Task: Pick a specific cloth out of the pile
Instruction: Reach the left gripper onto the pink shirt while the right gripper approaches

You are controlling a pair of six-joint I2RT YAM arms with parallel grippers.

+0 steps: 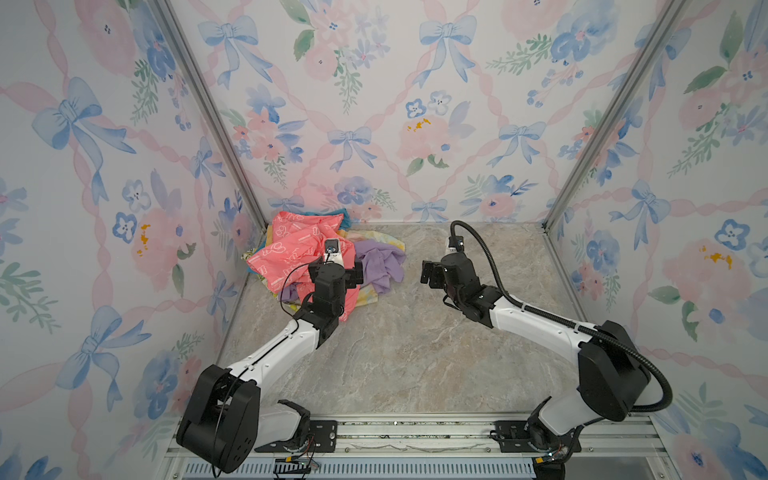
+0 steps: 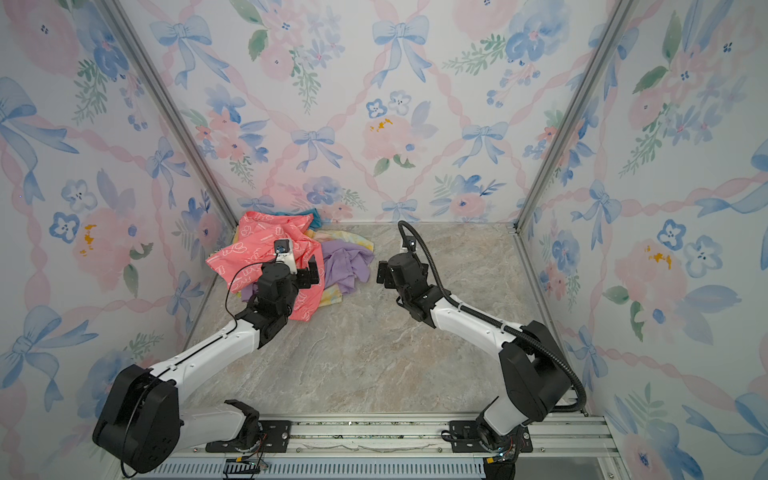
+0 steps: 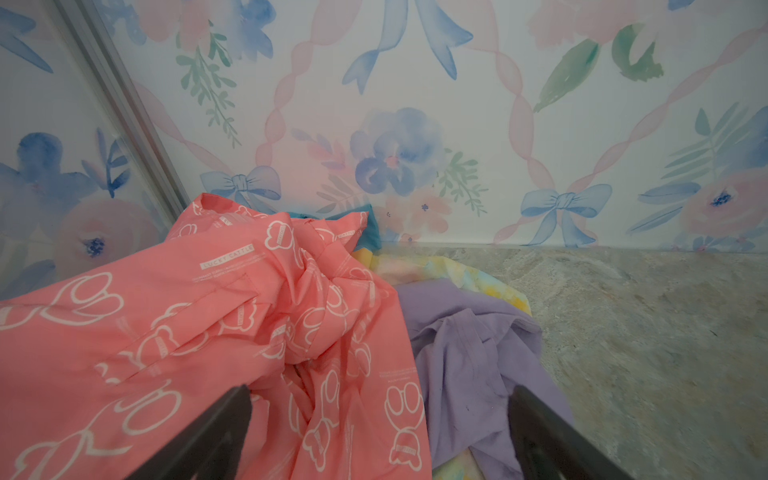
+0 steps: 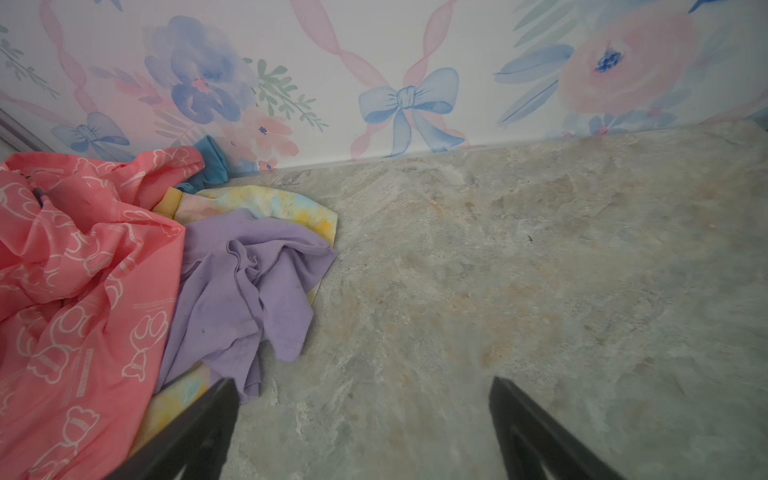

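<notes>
Cloth (image 4: 266, 199) is found under the lilac cloth (image 4: 241, 282): pale yellow strips are exposed past the lilac cloth's far edge and again at its near edge, and the rest is covered. It is not yet gripped.

Right gripper (image 4: 362, 382) is spread wide and empty, held just beside the lilac cloth on its bare-table side, apart from it. Left gripper (image 3: 380, 390) is also spread, nothing pinched, hung over the seam where the lilac cloth meets the coral-pink cloth (image 3: 166, 324).

Step judged: reach for an exposed yellow edge. The far strip beside the lilac cloth is best taken, since more fabric is bared there. Only the yellow layer should be pinched and the lilac hem kept out of the jaws. A low sideways pull away from the lilac cloth is advised, so the pile (image 2: 257, 249) is not dragged along. The lilac cloth could be pinned by the left gripper.

Materials: the cloth is thin and limp, with a hemmed edge and washed pink, blue and green blotches. Lilac is soft, crumpled, with a stitched hem. Coral-pink is crisper, sharply creased, with white outline prints. A teal sliver (image 4: 210, 160) is seen beyond the coral-pink cloth. The table (image 4: 498, 270) is hard, smooth and marble-look.
</notes>
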